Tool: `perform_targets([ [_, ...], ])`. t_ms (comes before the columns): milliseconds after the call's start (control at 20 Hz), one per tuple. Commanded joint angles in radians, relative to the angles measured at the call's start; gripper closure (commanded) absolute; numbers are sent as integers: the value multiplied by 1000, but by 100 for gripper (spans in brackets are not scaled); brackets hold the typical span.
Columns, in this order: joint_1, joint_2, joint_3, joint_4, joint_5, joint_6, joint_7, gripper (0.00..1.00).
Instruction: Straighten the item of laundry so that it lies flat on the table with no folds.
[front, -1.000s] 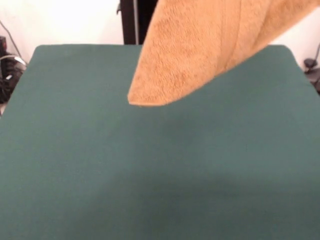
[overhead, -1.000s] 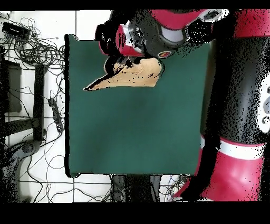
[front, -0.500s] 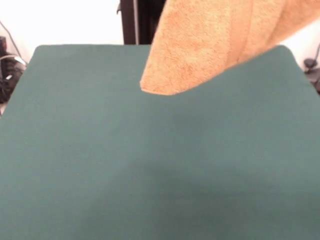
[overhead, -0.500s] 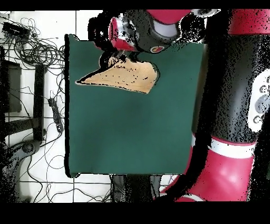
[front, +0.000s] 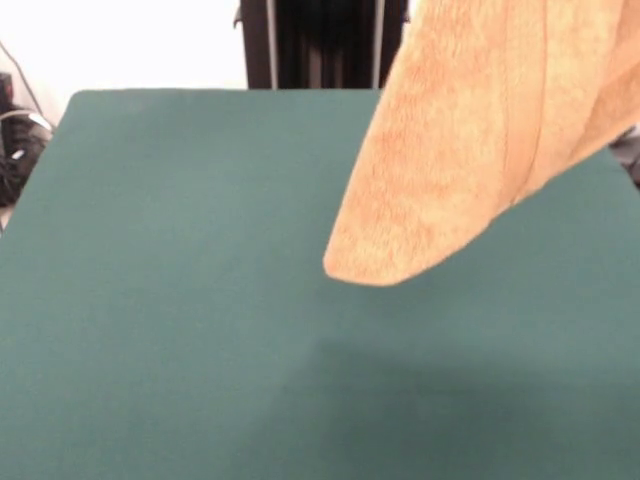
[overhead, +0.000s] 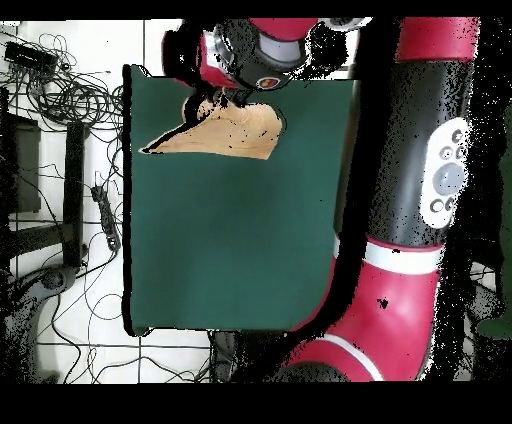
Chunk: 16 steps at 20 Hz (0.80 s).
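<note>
The orange-tan towel (front: 480, 150) hangs in the air above the dark green table (front: 150, 300), coming down from the top right of the front view. Its lowest corner dangles over the table's right half, and a ribbed band runs down it. In the overhead view the towel (overhead: 225, 135) shows near the table's (overhead: 230, 250) top left. My gripper (overhead: 218, 92) is just above it, under the red and black wrist, shut on the towel's upper part. The grip point itself is hidden, and the gripper is out of the front view.
My arm (overhead: 440, 180) reaches over the table's right side in the overhead view. The black pedestal (front: 325, 45) stands behind the table's far edge. Cables (overhead: 70, 100) lie on the floor to the left of the table.
The hanging towel has swung to the right in the front view, and its lower corner now reaches further down. In the overhead view the wrist and towel have shifted left.
</note>
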Motion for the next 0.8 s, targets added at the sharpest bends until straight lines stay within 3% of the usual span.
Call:
perform_targets([
  [50,33,99,-19,-61,-76,-58,63,100],
  [500,27,164,117,-174,-208,-31,41,100],
  [800,18,177,177,-196,-290,-8,11,100],
])
